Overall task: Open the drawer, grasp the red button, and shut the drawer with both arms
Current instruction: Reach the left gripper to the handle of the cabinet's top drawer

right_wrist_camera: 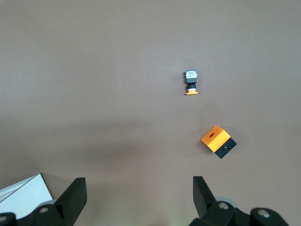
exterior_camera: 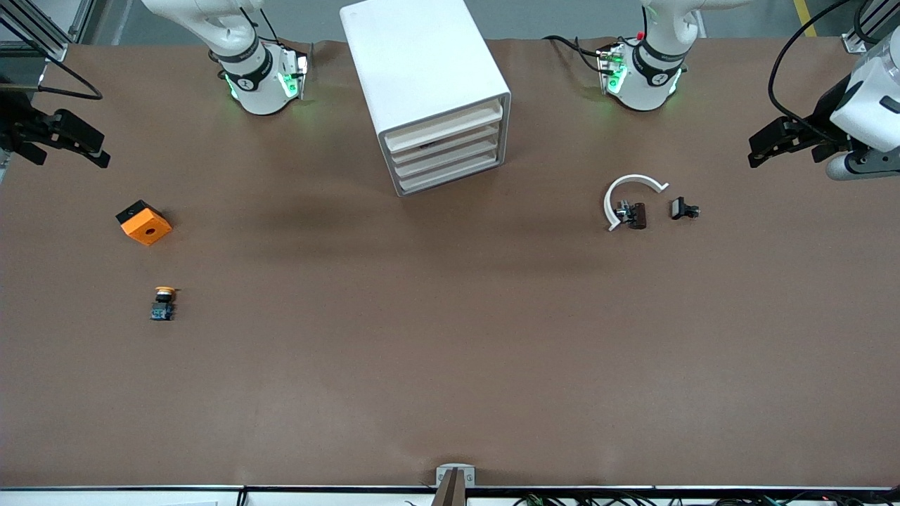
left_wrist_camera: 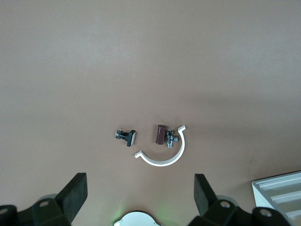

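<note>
The white cabinet [exterior_camera: 422,63] stands between the two arm bases, with its four drawers all shut. The drawer [exterior_camera: 450,146], second from the top, is pushed in, and a dark speck shows at its front slit. The button is in view. My left gripper [exterior_camera: 784,156] hangs open over the left arm's end of the table; in the left wrist view [left_wrist_camera: 140,193] nothing is between its fingers. My right gripper [exterior_camera: 70,156] hangs open over the right arm's end, also with nothing between its fingers [right_wrist_camera: 138,190]. Corners of the cabinet [left_wrist_camera: 280,193] [right_wrist_camera: 23,193] show in both wrist views.
An orange cube with a hole [exterior_camera: 144,222] [right_wrist_camera: 216,140] and a yellow-capped button [exterior_camera: 163,303] [right_wrist_camera: 191,82] lie toward the right arm's end. A white C-shaped clamp [exterior_camera: 629,179] [left_wrist_camera: 164,162], a small brown part [exterior_camera: 633,214] and a black part [exterior_camera: 683,209] lie toward the left arm's end.
</note>
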You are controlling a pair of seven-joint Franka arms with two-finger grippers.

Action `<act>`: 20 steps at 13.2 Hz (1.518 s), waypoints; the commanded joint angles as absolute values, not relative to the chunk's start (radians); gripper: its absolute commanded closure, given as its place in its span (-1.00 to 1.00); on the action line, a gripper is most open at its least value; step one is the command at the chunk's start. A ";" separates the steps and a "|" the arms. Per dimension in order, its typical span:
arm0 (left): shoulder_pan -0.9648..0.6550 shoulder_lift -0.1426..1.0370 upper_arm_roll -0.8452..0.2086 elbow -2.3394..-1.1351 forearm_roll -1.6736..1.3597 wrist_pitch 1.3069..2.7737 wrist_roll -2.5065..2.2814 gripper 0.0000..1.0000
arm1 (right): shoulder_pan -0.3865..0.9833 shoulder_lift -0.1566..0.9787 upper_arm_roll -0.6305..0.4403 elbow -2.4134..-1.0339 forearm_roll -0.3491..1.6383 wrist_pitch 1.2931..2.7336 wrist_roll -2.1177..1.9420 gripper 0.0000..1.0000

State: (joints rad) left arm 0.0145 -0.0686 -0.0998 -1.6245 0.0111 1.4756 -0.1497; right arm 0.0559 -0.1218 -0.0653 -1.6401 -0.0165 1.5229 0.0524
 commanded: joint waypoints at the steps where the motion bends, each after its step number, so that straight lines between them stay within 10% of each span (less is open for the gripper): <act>1: 0.014 -0.058 -0.101 -1.601 0.015 1.454 -0.156 -1.00 | 0.048 -0.109 -0.061 -1.614 -0.023 1.511 0.064 -1.00; 20: -0.167 0.497 -0.114 -1.523 -0.138 1.516 -1.007 -1.00 | 0.049 -0.103 -0.061 -1.614 -0.023 1.511 0.064 -1.00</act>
